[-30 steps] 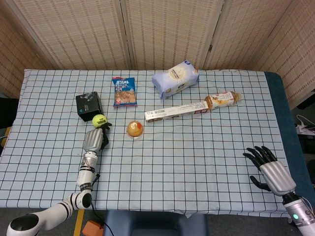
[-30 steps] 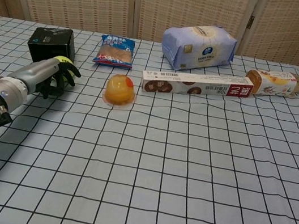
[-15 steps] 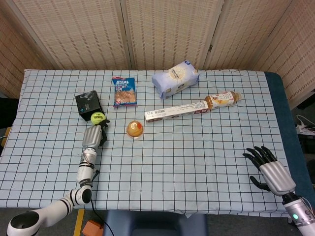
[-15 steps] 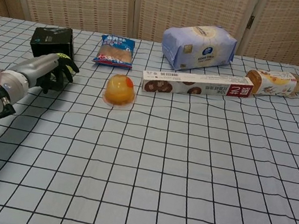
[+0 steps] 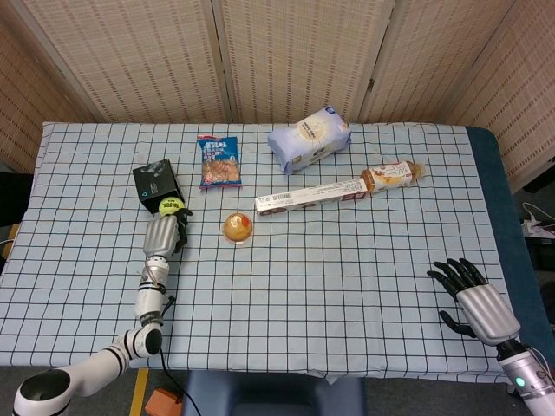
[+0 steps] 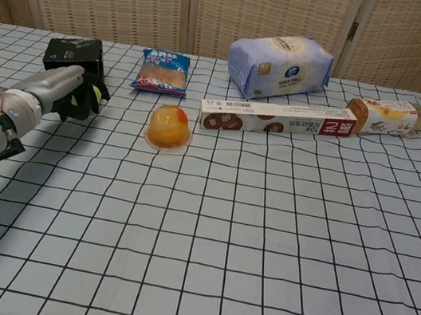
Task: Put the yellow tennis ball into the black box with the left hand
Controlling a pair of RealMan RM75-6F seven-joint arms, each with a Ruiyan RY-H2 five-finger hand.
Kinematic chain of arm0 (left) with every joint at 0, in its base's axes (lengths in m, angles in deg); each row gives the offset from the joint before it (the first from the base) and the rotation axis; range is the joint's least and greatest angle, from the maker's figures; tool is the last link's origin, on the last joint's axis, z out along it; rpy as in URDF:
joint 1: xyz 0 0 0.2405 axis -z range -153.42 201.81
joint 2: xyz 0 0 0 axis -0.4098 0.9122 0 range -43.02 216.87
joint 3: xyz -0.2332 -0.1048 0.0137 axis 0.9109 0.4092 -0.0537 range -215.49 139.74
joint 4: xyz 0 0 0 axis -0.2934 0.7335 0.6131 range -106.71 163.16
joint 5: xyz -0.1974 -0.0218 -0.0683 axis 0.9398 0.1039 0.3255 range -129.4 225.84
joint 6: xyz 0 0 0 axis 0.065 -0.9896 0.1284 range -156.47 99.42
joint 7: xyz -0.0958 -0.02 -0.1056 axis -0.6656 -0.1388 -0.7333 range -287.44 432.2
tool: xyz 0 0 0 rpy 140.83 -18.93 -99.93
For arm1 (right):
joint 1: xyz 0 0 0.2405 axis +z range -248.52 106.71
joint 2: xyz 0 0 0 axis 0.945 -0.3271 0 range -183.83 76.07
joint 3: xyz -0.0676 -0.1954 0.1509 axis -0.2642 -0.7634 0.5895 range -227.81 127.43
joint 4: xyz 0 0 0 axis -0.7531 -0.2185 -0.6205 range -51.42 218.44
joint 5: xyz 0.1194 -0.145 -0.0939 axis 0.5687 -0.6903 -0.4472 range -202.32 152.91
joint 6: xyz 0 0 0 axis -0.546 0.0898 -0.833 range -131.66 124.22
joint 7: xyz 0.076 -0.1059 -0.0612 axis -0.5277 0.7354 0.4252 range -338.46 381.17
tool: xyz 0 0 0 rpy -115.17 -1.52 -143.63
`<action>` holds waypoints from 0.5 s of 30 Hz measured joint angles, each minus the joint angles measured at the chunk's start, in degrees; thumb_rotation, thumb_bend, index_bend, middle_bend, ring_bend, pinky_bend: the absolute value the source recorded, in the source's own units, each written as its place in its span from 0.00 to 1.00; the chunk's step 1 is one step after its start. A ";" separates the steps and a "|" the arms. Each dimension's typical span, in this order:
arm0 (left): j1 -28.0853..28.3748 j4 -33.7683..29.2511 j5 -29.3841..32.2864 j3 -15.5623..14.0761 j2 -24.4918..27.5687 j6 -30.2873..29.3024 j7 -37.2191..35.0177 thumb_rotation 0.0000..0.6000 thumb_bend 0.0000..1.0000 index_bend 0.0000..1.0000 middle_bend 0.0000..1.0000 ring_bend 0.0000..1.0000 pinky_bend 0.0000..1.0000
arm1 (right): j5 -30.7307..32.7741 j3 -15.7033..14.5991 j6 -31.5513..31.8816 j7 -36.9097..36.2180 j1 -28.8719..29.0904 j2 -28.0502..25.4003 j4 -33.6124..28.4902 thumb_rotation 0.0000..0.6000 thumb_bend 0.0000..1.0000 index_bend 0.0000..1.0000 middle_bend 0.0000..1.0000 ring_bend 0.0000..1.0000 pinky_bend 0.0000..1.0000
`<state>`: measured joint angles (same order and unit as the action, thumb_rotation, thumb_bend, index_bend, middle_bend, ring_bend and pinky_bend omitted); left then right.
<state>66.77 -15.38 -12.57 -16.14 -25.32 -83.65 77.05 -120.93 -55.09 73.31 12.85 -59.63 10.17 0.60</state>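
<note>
left hand (image 5: 162, 234) grips ball (image 5: 169, 206) | right hand (image 5: 473, 295) spread, empty | ball light, fuzzy, springy: hold around middle | box (image 5: 156, 181) adjacent

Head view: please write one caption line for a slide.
Left hand holds the yellow tennis ball beside the black box.

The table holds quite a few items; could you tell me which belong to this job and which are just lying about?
Job: yellow tennis ball, black box, left hand.
Lying about: blue snack bag, white-blue packet, long box, orange jelly cup, wrapped roll.
</note>
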 measured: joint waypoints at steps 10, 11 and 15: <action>1.68 2.80 -0.22 0.03 -0.91 0.34 1.63 1.00 0.72 0.34 0.38 0.39 0.59 | -0.01 -0.01 0.07 -0.12 0.00 0.03 0.08 1.00 0.27 0.16 0.08 0.00 0.02; 1.71 2.80 -0.07 0.05 -0.91 0.65 1.60 1.00 0.71 0.35 0.38 0.39 0.60 | -0.01 0.00 0.07 -0.12 0.00 0.04 0.09 1.00 0.27 0.16 0.08 0.00 0.02; 1.76 2.61 0.81 0.33 -0.80 1.63 1.58 1.00 0.69 0.37 0.42 0.41 0.61 | 0.02 0.00 0.03 -0.15 0.01 0.08 0.15 1.00 0.27 0.16 0.08 0.00 0.02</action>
<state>68.53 -12.76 -11.76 -15.80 -26.12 -82.02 78.63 -120.91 -55.09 73.35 12.70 -59.62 10.25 0.75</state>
